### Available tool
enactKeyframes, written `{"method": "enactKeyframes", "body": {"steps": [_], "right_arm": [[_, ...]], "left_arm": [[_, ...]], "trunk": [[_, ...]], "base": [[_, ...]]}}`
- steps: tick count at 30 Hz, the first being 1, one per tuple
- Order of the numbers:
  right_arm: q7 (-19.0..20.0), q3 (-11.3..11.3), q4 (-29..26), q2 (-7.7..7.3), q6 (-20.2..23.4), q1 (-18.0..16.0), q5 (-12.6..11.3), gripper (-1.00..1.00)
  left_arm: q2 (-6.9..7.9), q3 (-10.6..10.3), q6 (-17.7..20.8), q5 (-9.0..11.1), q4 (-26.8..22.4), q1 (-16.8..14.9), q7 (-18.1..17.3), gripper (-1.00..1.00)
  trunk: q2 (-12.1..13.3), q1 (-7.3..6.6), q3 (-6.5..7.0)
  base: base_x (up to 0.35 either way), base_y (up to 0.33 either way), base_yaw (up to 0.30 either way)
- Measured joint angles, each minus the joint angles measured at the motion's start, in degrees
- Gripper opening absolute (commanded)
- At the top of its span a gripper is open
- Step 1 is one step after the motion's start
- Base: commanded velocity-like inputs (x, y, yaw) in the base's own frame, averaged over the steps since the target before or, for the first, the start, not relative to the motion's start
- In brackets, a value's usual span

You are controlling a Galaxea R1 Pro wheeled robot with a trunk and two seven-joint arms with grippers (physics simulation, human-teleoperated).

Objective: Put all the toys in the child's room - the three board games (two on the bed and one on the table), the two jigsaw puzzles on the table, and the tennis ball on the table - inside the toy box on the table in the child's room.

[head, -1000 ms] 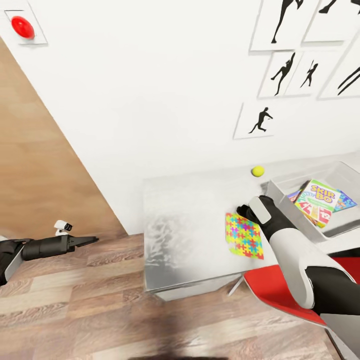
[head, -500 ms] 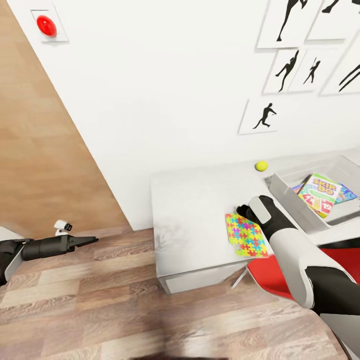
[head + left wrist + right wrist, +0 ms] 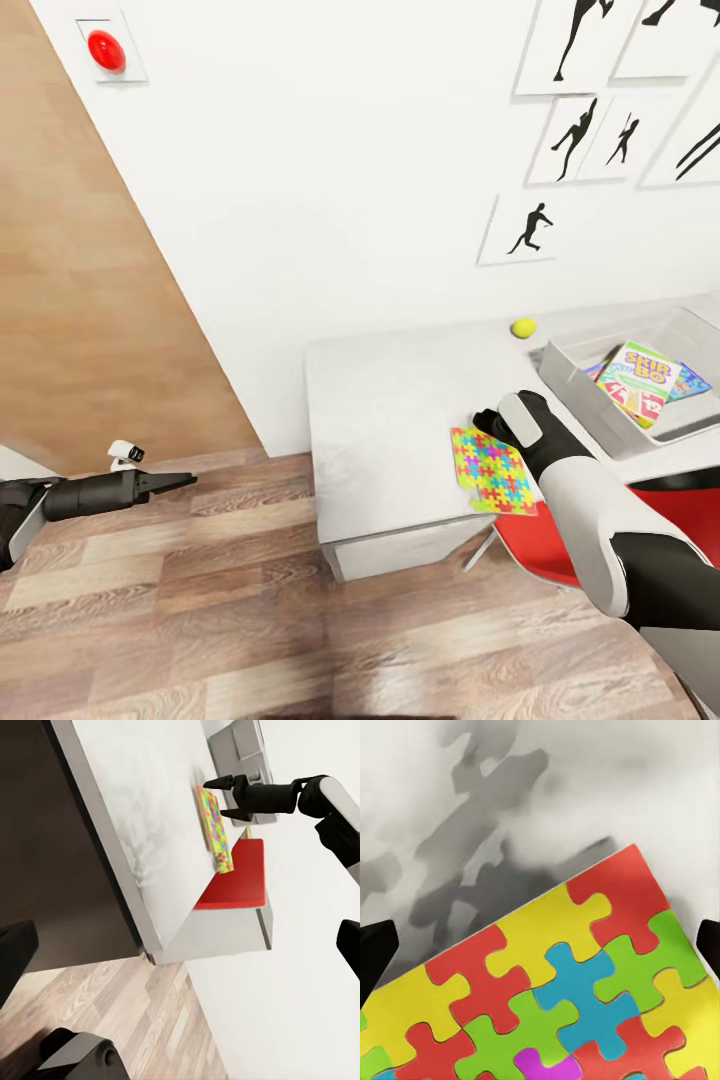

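One jigsaw puzzle (image 3: 490, 470) is held above the table's (image 3: 390, 420) front edge, with multicoloured pieces close up in the right wrist view (image 3: 562, 997). My right gripper (image 3: 487, 420) holds it near its far edge, fingers (image 3: 223, 782) spread. The tennis ball (image 3: 523, 327) rests by the wall. The toy box (image 3: 585, 400) stands at the table's right and holds board games: a pale-green one with a red band (image 3: 640, 380) and a blue one (image 3: 692, 384) under it. My left gripper (image 3: 185, 481) hangs open and empty over the floor at far left.
A red chair seat (image 3: 545, 555) sits under the table's front edge, below my right arm. The white wall with black silhouette pictures (image 3: 528, 230) backs the table. A red button (image 3: 106, 50) is on the wall, with a plain wooden panel (image 3: 200, 620) to the left.
The whole view has shifted, so the table now sits further right and slightly higher in the picture. Both arms hold the same pose, and the right gripper still holds the puzzle near its far edge.
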Motion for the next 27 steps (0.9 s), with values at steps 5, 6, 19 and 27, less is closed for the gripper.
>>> {"method": "enactKeyframes", "body": {"steps": [5, 6, 19, 27], "right_arm": [[0.0, 0.0, 0.0, 0.0, 0.0, 0.0, 0.0, 1.0], [0.0, 0.0, 0.0, 0.0, 0.0, 0.0, 0.0, 1.0], [0.0, 0.0, 0.0, -0.02, 0.0, 0.0, 0.0, 1.0], [0.0, 0.0, -0.1, -0.01, 0.0, 0.2, 0.0, 1.0]], "left_arm": [[0.0, 0.0, 0.0, 0.0, 0.0, 0.0, 0.0, 1.0], [-0.02, 0.0, 0.0, 0.0, 0.0, 0.0, 0.0, 1.0], [-0.06, 0.0, 0.0, 0.0, 0.0, 0.0, 0.0, 1.0], [-0.05, 0.0, 0.0, 0.0, 0.0, 0.0, 0.0, 1.0]], "trunk": [[0.0, 0.01, 0.0], [0.0, 0.01, 0.0], [0.0, 0.0, 0.0], [0.0, 0.0, 0.0]], "base": [[-0.057, 0.044, 0.0], [-0.133, 0.11, 0.0], [-0.077, 0.022, 0.0], [-0.06, 0.0, 0.0]]}}
